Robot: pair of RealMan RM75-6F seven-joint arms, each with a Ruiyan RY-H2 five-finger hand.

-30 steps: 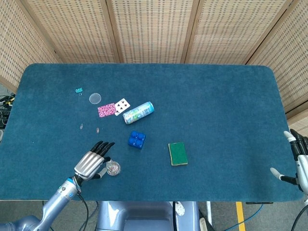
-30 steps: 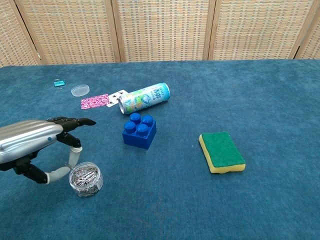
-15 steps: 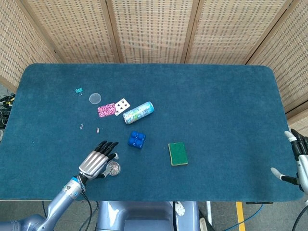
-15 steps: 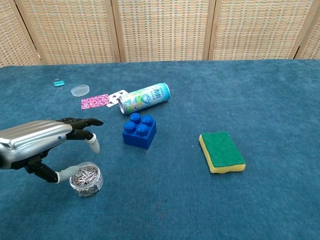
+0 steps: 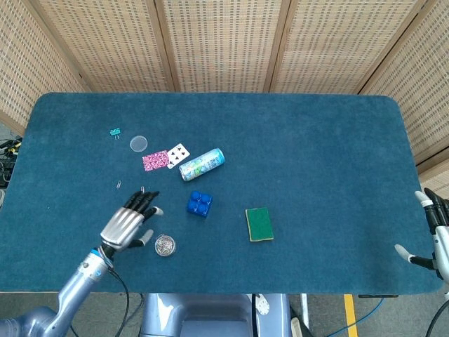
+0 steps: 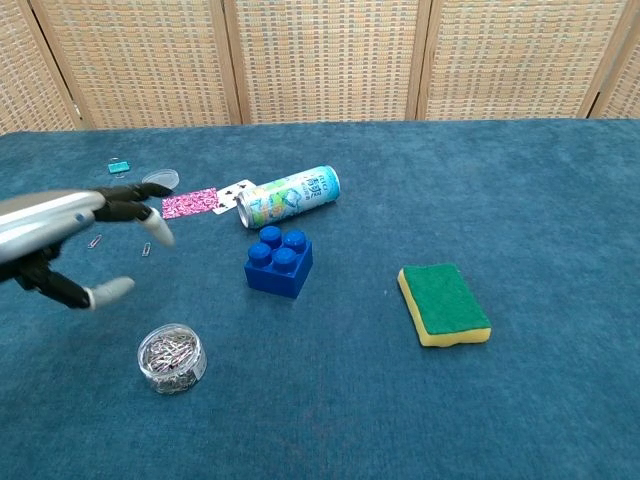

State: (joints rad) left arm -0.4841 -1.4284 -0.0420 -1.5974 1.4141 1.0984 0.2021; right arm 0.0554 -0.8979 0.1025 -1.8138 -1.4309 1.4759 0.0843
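The left hand hovers above the table at the near left, palm down, fingers spread and holding nothing. The nearest thing is the tub, a small round clear container filled with silvery paper clips (its contents show plainly through the wall in the chest view). The tub stands upright on the cloth just right of and nearer than the hand, apart from it, close to the table's near edge. The thumb tip points past the tub without touching it. Two loose clips lie on the cloth just beyond the fingertips. Right of the hand sits a blue brick, studs up; farther off lies a can on its side, with two cards touching each other at its left. A clear lid rests beyond the cards. A green sponge lies right of the brick. The right hand is at the table's near right corner, off the cloth, fingers spread, holding nothing.
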